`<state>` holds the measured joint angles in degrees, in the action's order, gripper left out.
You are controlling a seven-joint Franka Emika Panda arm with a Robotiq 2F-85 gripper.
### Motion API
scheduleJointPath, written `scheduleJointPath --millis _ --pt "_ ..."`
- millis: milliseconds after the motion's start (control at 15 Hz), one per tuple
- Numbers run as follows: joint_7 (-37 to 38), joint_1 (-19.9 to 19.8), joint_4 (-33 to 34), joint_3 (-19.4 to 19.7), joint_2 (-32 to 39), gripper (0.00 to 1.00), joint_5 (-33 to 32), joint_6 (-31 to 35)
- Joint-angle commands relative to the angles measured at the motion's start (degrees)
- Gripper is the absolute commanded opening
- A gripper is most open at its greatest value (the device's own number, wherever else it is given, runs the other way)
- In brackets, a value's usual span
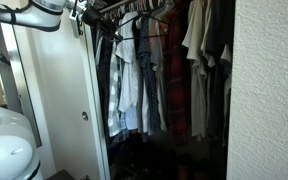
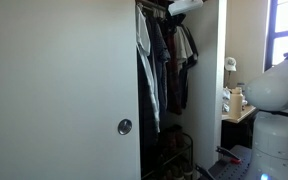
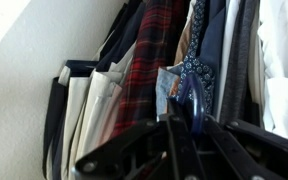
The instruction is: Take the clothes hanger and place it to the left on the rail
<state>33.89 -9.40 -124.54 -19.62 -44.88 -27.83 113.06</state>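
On the rail [image 1: 119,8], shirts [image 1: 134,80] crowd beside a door [image 1: 59,95].

Shirts [image 1: 134,85] hang from the rail [image 1: 124,8] inside the wardrobe [image 2: 206,100].

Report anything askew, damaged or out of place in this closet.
An empty black hanger is tilted in the gripper; the shirts hang straight, crowded together on the rail. The closet floor is too dark to judge finer detail.
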Motion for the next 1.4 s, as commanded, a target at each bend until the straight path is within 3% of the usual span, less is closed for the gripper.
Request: scheduleJointPath --millis 0,133,667,1000,1333 --pt "0.26 0.48 0.30 0.17 0.28 0.08 -0.34 -0.37" --pt "0.27 0.48 0.30 0.17 0.28 0.03 -0.34 -0.37" --pt "-0.83 3.02 5.34 -0.46 -2.04 0.03 2.41 -5.29" --pt "-1.07 4.15 10.73 -1.66 -3.55 0.03 4.04 -11.49" --pt "-1.35 4.48 16.97 -3.08 -2.53 0.03 4.75 -11.93"
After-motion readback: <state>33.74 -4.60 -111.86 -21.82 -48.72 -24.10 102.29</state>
